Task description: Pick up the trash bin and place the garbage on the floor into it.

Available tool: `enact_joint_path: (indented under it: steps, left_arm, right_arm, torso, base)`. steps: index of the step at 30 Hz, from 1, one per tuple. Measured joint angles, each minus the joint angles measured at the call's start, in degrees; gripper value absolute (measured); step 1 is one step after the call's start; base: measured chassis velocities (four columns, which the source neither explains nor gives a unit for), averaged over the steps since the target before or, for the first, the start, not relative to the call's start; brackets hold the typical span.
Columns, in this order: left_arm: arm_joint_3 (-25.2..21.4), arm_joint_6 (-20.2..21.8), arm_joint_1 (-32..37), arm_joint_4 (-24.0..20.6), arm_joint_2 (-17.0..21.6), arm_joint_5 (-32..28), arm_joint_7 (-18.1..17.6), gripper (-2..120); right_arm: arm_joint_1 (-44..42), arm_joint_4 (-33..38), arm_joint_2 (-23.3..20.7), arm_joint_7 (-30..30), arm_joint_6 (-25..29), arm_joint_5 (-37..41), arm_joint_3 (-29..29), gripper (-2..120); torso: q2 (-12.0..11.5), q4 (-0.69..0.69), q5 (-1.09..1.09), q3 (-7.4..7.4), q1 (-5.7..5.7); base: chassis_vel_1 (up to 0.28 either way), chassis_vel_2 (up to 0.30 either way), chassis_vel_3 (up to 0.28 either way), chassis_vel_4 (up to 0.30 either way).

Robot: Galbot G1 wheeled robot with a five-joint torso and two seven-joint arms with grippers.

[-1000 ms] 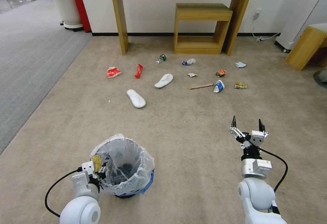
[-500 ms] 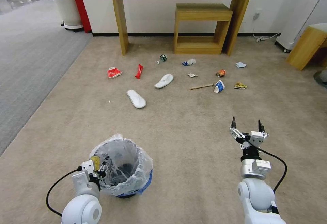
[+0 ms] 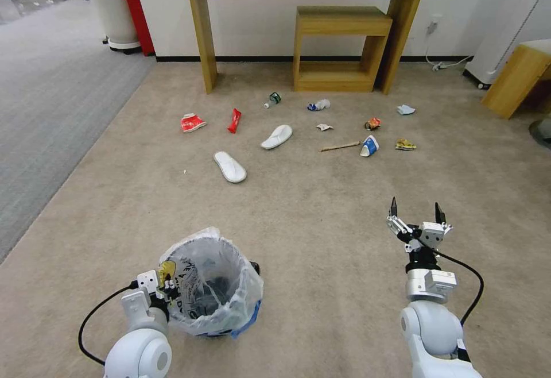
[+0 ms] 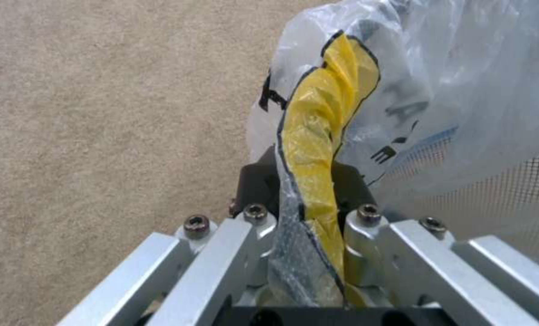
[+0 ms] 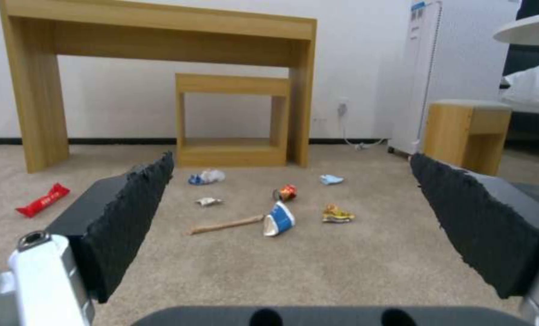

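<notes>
Change: trash bin (image 3: 213, 286) now tilts toward the robot's right vs half a sec ago; its dark base edge shows on the far right side, so it looks to be tipping or starting to lift.
Meaning: prob the pick-up of the bin has begun; bin not yet clearly off the floor (image 3: 321, 211), no garbage in hand.
L gripper (image 3: 166, 290): at the bin's near-left rim, closed on the rim and bag; wrist view has the yellow fold of the bag (image 4: 321, 136) pinched between the fingers (image 4: 366, 226).
R gripper (image 3: 416, 212): held out low over bare carpet, well apart from the bin, jaws wide, nothing in them.
Bin spot: near, left of centre, just ahead of the L arm.
Mid floor: nearest garbage is a white slipper (image 3: 229, 166), 2nd slipper (image 3: 276, 136) beyond it; clear carpet between bin and both.
Farther left: red wrapper (image 3: 233, 120), red-white crushed piece (image 3: 192, 122).
Farther right: wooden stick (image 3: 340, 146), blue-white cup (image 3: 369, 145), yellow wrapper (image 3: 404, 145), crushed can (image 3: 372, 123), white paper scrap (image 3: 323, 127).
Farthest: green-white bit (image 3: 272, 99), blue-white crumple (image 3: 318, 104), pale blue paper (image 3: 405, 109), all close to the wooden table (image 3: 206, 33) and small shelf unit (image 3: 338, 47).
In the way: nothing on the route; table legs crowd the far bits, I'd judge.
</notes>
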Motion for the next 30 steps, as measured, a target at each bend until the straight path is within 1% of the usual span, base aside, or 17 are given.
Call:
enact_joint_path:
  steps: [11,13,16,20,27,30]
  left_arm:
    - [-0.3,-0.1,0.2,-0.5,-0.7,-0.1,0.2,7]
    - [-0.6,-0.2,0.2,-0.9,-1.0,-0.4,0.5,3]
    - [-0.8,-0.2,0.2,-1.3,-1.2,-0.9,0.5,3]
    - [-1.1,0.9,0.3,-2.7,-1.2,-2.9,-0.2,3]
    - [-3.2,1.8,0.3,-5.1,-1.3,-5.4,-1.0,3]
    - [-4.3,2.4,0.2,-6.8,-1.6,-7.7,-1.5,3]
  right_arm:
    - [-0.5,0.3,-0.2,0.0,0.0,0.0,0.0,100]
    - [-0.6,0.5,-0.4,-0.1,0.0,0.0,0.0,100]
    - [-0.7,0.7,-0.5,-0.1,0.0,0.0,0.0,100]
    - [-1.0,1.1,-0.9,-0.1,0.0,0.1,0.1,100]
    - [-1.7,1.2,-1.1,-0.2,0.0,0.1,0.1,100]
    - [-2.1,1.4,-1.1,-0.3,0.1,0.1,0.1,100]
  torso:
    - [0.0,0.01,-0.03,0.02,0.0]
    - [0.0,0.0,-0.06,0.02,0.01]
    - [0.0,-0.01,-0.07,0.02,0.0]
    - [0.0,-0.01,-0.07,0.03,0.01]
    - [0.0,0.0,-0.02,0.02,0.01]
    - [0.0,0.0,-0.02,0.01,0.01]
  base:
    - [0.0,0.0,0.0,0.0]
    - [0.0,0.0,0.0,0.0]
    - [0.0,0.0,0.0,0.0]
    - [0.0,0.0,0.0,0.0]
    - [0.0,0.0,0.0,0.0]
    - [0.0,0.0,0.0,0.0]
